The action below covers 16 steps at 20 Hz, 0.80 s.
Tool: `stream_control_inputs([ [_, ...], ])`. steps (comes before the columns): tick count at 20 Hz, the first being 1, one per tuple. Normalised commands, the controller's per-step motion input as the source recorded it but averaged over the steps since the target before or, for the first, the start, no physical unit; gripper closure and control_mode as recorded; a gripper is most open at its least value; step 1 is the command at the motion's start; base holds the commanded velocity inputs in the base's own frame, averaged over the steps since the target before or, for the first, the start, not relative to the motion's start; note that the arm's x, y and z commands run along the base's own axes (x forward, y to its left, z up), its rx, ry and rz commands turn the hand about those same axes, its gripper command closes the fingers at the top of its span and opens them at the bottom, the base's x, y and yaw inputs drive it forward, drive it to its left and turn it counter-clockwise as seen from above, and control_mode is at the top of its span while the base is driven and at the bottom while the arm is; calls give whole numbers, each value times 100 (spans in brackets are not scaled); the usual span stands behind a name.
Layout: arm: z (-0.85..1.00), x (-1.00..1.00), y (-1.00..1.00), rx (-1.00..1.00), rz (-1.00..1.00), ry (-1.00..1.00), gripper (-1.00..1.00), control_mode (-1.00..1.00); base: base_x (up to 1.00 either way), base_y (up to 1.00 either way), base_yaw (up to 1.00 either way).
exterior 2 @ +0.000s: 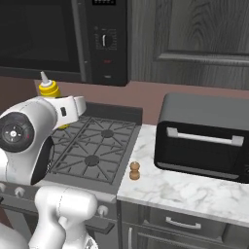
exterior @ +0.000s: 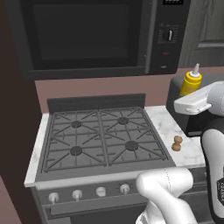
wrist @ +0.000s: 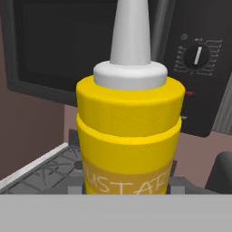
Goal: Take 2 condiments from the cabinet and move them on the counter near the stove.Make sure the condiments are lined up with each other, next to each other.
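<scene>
- End effector (wrist: 127,192) is clamped round the yellow squeeze bottle (wrist: 129,131), which is held upright in the air above the worktop (exterior: 186,146).
- Pepper mill (exterior: 177,143) is parked on the marble, just right of the stove (exterior: 103,135).

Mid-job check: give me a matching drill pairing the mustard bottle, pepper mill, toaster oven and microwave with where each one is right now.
Things:
1. yellow mustard bottle
2. pepper mill
3. black toaster oven
4. microwave

Places:
A. mounted above the stove
B. standing on the marble counter just right of the stove
C. held up in the air in the claw
D. sitting on the counter, further right

Pairs: 1-C, 2-B, 3-D, 4-A
</scene>
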Motion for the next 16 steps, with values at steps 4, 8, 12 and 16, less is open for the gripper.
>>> stream_control_inputs([
  [4,0,0,0,0,0,0,100,100,42,2,-4],
  [8,0,0,0,0,0,0,100,100,8,1,0],
  [12,0,0,0,0,0,0,100,100,1,0,0],
  [16,-5,2,0,0,1,0,100,-100,1,0,0],
])
